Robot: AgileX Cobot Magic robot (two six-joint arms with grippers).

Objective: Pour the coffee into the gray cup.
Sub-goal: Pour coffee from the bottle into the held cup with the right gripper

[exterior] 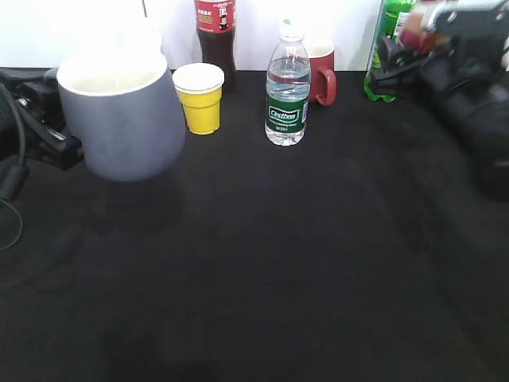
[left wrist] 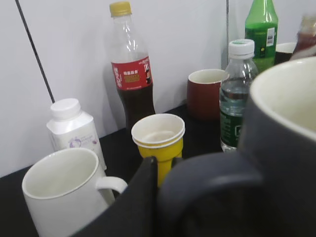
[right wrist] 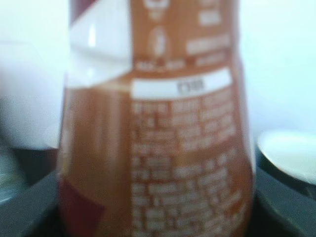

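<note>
The gray cup, with a white inside, hangs above the black table at the left. My left gripper is shut on its loop handle, and the cup fills the right of the left wrist view. The coffee, a bottle with an orange-brown label, fills the right wrist view. My right gripper is shut on it. In the exterior view the coffee is a blur at the top right, held high by my right gripper, far from the cup.
Along the back stand a yellow paper cup, a cola bottle, a green-labelled water bottle, a red mug and a green bottle. A white mug and a white bottle are behind the left gripper.
</note>
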